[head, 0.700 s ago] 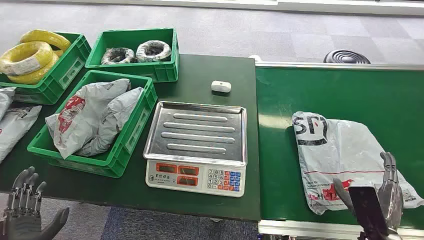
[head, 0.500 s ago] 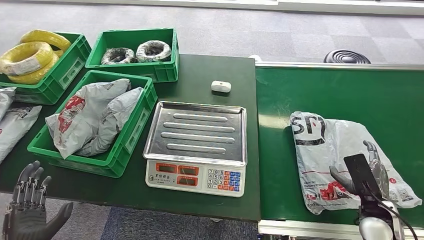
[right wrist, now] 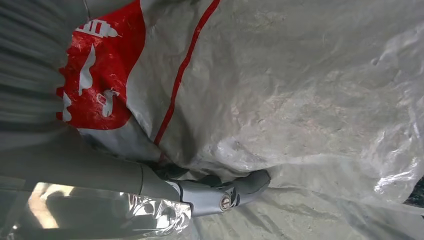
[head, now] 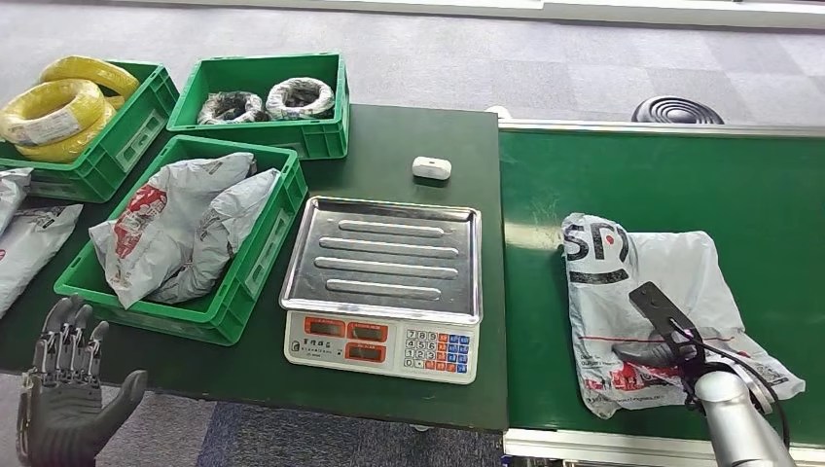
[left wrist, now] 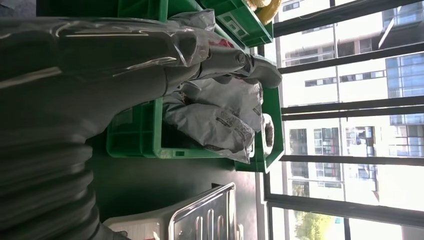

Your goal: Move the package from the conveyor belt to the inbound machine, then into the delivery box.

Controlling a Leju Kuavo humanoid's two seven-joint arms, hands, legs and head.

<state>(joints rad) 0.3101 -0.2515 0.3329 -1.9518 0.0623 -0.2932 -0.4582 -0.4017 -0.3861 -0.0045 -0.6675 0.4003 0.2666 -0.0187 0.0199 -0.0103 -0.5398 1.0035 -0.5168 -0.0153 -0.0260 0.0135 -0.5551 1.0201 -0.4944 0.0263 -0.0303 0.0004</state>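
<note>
one thin bag [head: 650,282] lies near the belt's [head: 759,185] front edge; right hand [head: 671,342] presses it, grip unclear. slippery film could slide free. left hand [head: 66,394] spread, holding nothing.

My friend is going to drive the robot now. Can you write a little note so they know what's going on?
Right hand: down on the near end of the grey package, thumb against the plastic in the right wrist view; whether it really grips yet, I cannot tell.
Left hand: open, holding nothing, at the near edge of the table in front of the green crate of parcels.
Package: flat on the green conveyor belt, to the right of the scale.
Done: the reach to the package.
Left: get a firm grip, lift it onto the scale's tray, then put it in the delivery box.
</note>
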